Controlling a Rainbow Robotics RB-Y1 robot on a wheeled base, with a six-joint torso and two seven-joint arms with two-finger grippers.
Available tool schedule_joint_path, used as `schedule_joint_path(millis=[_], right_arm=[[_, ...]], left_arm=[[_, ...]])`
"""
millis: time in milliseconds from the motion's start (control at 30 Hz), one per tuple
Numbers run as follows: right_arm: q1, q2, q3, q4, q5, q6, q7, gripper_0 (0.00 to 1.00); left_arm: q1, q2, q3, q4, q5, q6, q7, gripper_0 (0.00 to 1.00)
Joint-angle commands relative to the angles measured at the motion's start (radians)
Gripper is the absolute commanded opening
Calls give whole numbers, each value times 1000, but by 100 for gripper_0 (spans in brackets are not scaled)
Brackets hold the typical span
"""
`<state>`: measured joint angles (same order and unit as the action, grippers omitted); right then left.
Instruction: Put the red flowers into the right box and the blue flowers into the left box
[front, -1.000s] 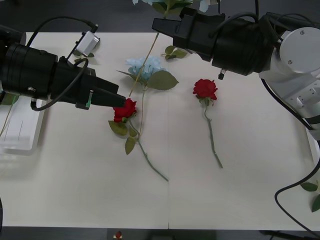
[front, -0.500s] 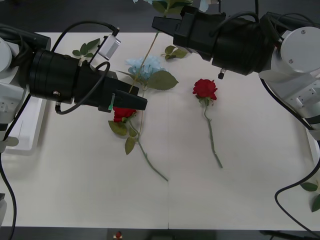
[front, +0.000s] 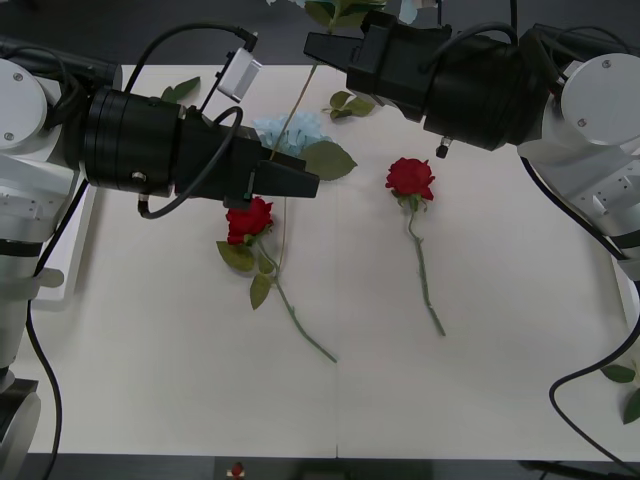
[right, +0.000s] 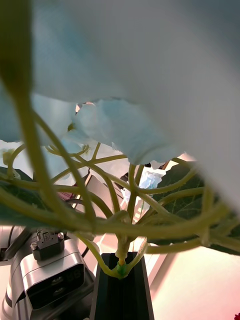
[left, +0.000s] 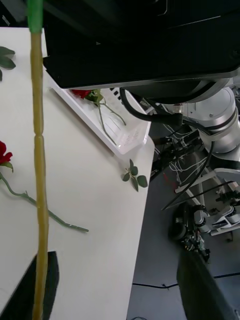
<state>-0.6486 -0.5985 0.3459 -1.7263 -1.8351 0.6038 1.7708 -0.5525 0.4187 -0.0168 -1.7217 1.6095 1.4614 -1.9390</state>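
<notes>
My right pincer (right: 121, 272), raised at the surface's (front: 480, 380) far edge, pinches a blue flower's stem (right: 120, 255). Left pincer (front: 300, 183) spread wide astride that stem above another blue flower (front: 290, 133), w/ red roses (front: 248, 219) lying loose. Right box (left: 117, 132) holds two roses.

A: What can't be made out?
B: The left arm covers part of the blue flowers (front: 300, 130) near the desk's (front: 480, 380) far edge. The right gripper's held bloom is cut off at the top.
A: And the left box (front: 70, 262)?
B: Mostly hidden behind the left arm.
</notes>
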Motion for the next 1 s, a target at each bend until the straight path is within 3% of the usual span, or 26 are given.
schedule_joint_path(millis=[33, 733, 767, 833, 867, 1000], right_arm=[[-17, 26, -5, -13, -12, -13, 18, 0], [-17, 26, -5, -13, -32, -18, 22, 0], [-17, 25, -5, -13, -30, -18, 26, 14], [-17, 19, -5, -13, -12, -18, 29, 50], [-17, 17, -5, -13, -1, -19, 29, 62], [-17, 16, -5, -13, 11, -22, 39, 81]], left_arm=[[-32, 3, 6, -16, -3, -7, 14, 0], [-30, 3, 9, -16, 4, -7, 22, 0], [-30, 3, 11, -16, 7, -7, 22, 0], [-30, 3, 14, -16, 10, -7, 22, 0], [-30, 3, 15, -16, 12, -7, 22, 0], [-26, 5, 23, -16, 13, -7, 22, 0]])
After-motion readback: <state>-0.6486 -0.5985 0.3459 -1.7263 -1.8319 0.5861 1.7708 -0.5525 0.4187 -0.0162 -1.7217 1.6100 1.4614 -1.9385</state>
